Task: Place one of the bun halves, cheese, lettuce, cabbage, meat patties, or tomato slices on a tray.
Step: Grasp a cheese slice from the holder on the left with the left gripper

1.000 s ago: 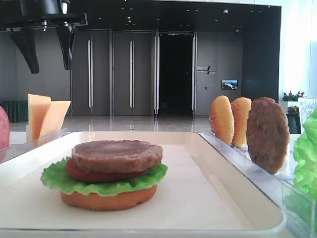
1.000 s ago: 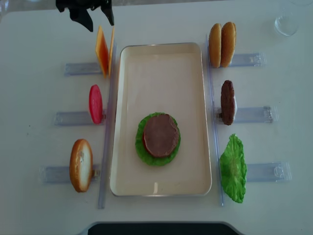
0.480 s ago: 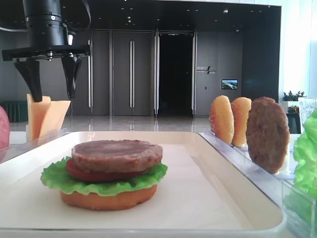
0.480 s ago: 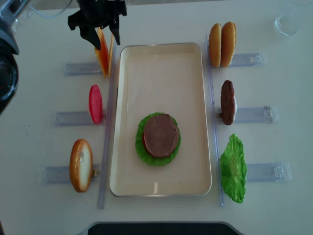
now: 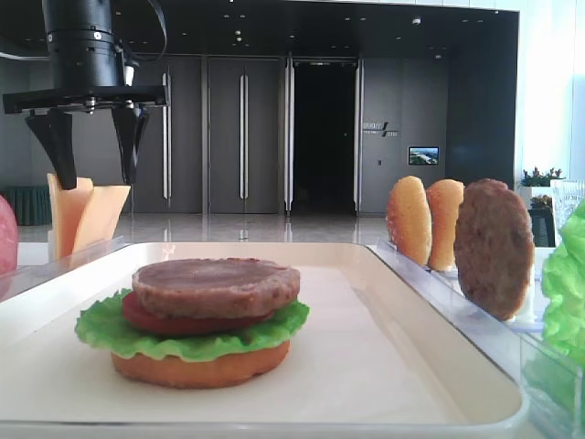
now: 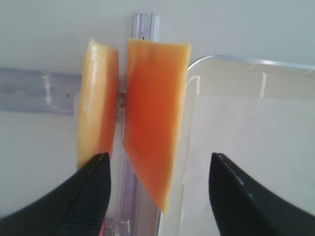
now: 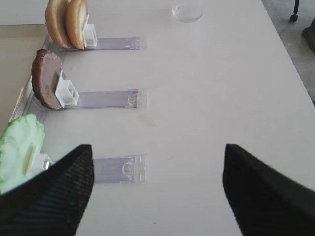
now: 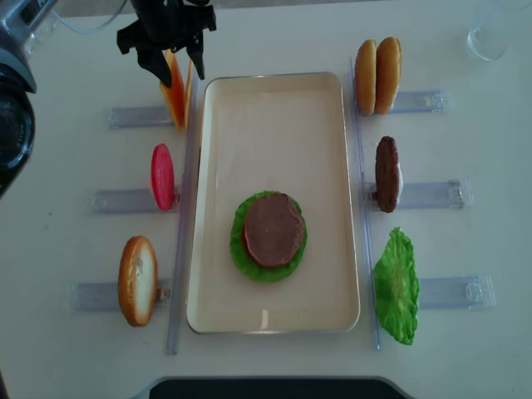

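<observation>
Two pale orange cheese slices (image 6: 155, 113) stand on edge in a clear rack just left of the cream tray (image 8: 274, 79). My left gripper (image 6: 158, 160) hangs open over them, fingers pointing down. The right-hand slice sits between the jaws and the other slice (image 6: 98, 103) is by the left finger; no contact shows. From the side, the left gripper (image 5: 98, 183) has its tips level with the cheese (image 5: 87, 215) tops. On the tray lies a stack: bun, lettuce, tomato, meat patty (image 8: 272, 229). My right gripper (image 7: 157, 147) is open over bare table.
Right of the tray, racks hold two bun halves (image 8: 378, 75), a patty (image 8: 386, 173) and a lettuce leaf (image 8: 396, 284). On the left stand a tomato slice (image 8: 162, 176) and a bun half (image 8: 138, 280). A glass (image 8: 490, 37) sits at the far right corner.
The left gripper has come down from above until its open fingers reach the cheese slices; over the last half second it barely shifted. Nothing else moved.
</observation>
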Robot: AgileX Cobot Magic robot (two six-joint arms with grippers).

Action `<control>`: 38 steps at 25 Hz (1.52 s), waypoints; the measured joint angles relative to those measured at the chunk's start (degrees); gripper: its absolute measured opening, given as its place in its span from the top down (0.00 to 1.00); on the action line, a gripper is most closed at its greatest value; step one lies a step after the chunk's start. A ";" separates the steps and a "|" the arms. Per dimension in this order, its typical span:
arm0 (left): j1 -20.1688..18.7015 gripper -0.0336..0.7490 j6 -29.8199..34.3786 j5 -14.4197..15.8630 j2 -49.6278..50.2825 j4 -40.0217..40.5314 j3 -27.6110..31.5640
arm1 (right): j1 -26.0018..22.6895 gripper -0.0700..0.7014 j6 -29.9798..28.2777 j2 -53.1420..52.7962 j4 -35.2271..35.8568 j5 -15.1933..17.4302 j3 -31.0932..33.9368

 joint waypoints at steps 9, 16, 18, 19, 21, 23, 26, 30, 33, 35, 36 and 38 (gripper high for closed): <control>0.00 0.34 -0.23 0.00 0.00 1.61 0.00 | 0.00 0.24 0.00 0.00 0.00 0.00 0.00; 0.00 0.35 -0.48 -0.26 0.00 1.74 0.00 | 0.00 0.24 0.00 0.00 0.00 0.00 0.00; 0.00 0.35 -0.54 -0.38 0.00 1.74 0.00 | 0.00 0.24 0.00 0.00 0.00 0.00 0.00; 0.00 0.36 -0.54 -0.45 0.00 1.74 0.00 | 0.00 0.24 0.00 0.00 0.00 0.00 0.00; 0.00 0.36 -0.59 -0.87 0.00 1.74 0.00 | 0.00 0.24 0.00 0.00 0.00 0.00 0.00; 0.00 0.37 -0.59 -1.11 0.04 1.74 0.00 | 0.00 0.24 0.00 0.00 0.00 0.00 0.00; 0.00 0.37 -0.59 -1.11 0.61 1.79 -0.10 | 0.00 0.24 0.00 0.00 0.00 0.00 0.00; 0.00 0.37 -0.59 -1.11 1.94 1.69 -0.30 | 0.00 0.24 0.00 0.00 0.00 0.00 0.00; 0.00 0.37 -0.59 -1.11 2.19 1.62 -0.99 | 0.00 0.24 0.00 0.00 0.00 0.00 0.00; 0.00 0.38 -0.59 -1.11 2.18 1.57 -1.05 | 0.00 0.24 0.00 0.00 0.00 0.00 0.00; 0.00 0.39 -0.59 -1.11 2.18 1.57 -1.05 | 0.00 0.24 0.00 0.00 0.00 0.00 0.00; 0.00 0.42 -0.59 -1.11 2.31 1.57 -1.05 | 0.00 0.24 0.00 0.00 0.00 0.00 0.00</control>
